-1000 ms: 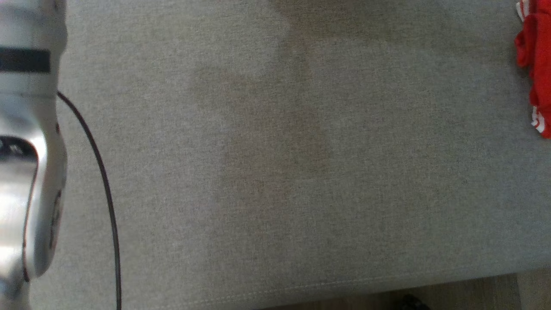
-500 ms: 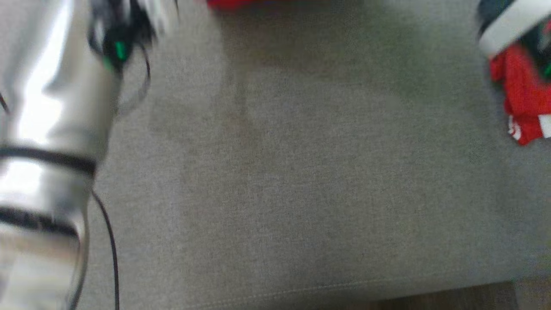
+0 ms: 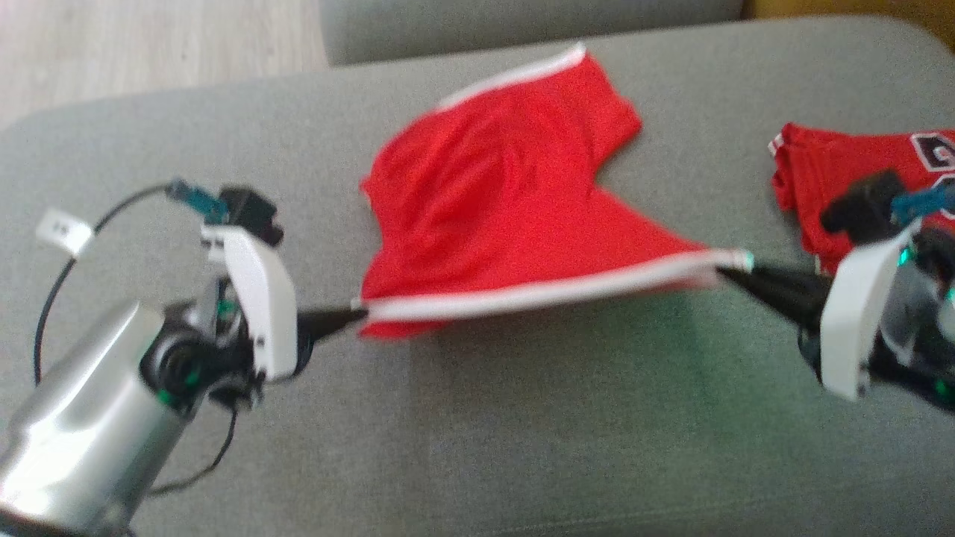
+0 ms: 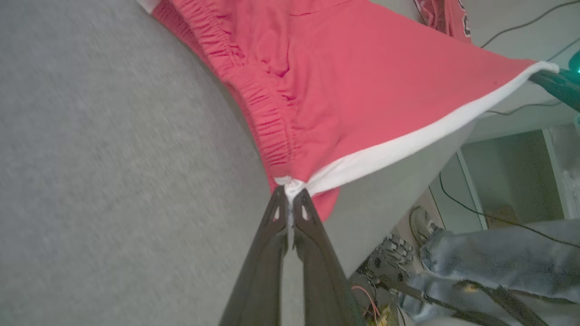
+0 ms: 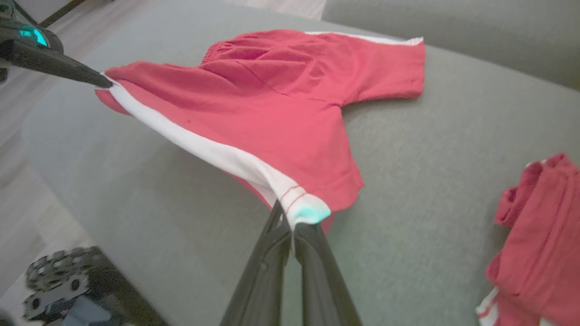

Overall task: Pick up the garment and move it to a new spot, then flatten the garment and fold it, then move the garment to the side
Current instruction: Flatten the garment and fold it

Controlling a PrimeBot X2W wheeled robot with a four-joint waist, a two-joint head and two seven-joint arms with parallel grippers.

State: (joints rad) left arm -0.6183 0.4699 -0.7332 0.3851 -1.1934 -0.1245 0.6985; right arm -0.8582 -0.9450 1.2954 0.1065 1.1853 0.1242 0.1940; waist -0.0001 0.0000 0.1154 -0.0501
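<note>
Two near corners of the shorts [image 3: 507, 201] sit clamped in left tool [image 3: 357, 315] and right tool [image 3: 727, 270], held taut for flattening.

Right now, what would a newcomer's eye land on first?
The red shorts, stretched by their white-striped edge between the left gripper and right gripper, both pinched shut on its ends, over the middle of the grey sofa cushion. Then a second red garment, folded at the cushion's right edge.

Living room, grey sofa [image 3: 522, 447], wood floor [image 3: 149, 45]
</note>
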